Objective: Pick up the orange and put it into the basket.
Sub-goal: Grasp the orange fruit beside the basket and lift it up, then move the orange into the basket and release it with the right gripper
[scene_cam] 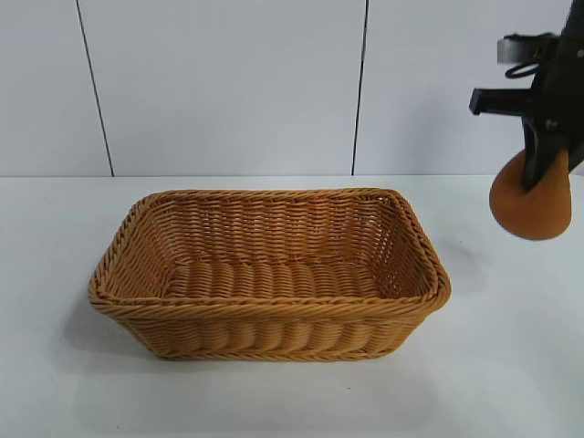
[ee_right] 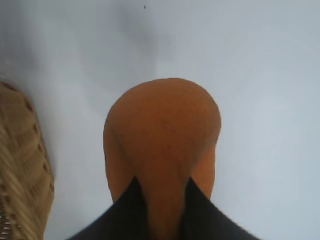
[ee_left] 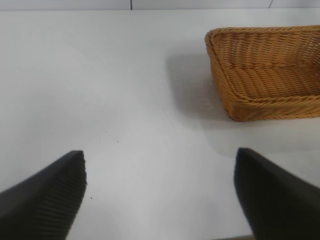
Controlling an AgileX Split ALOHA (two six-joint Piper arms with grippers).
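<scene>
The exterior camera faced the desk (scene_cam: 55, 383) from the front, looking moderately downward at the basket (scene_cam: 274, 315). The left wrist camera looked low across the desk, sharing the basket's corner (ee_left: 225, 50). The right wrist camera looked straight down, close over the orange (ee_right: 162, 135), basket rim at its edge.

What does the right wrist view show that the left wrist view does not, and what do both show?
Only the right wrist view shows the orange, pinched at its top in the right gripper above the table. Only the left wrist view shows the left gripper, its jaws wide open and holding nothing, over bare table. Both show the basket, off to one side, and the white tabletop.
</scene>
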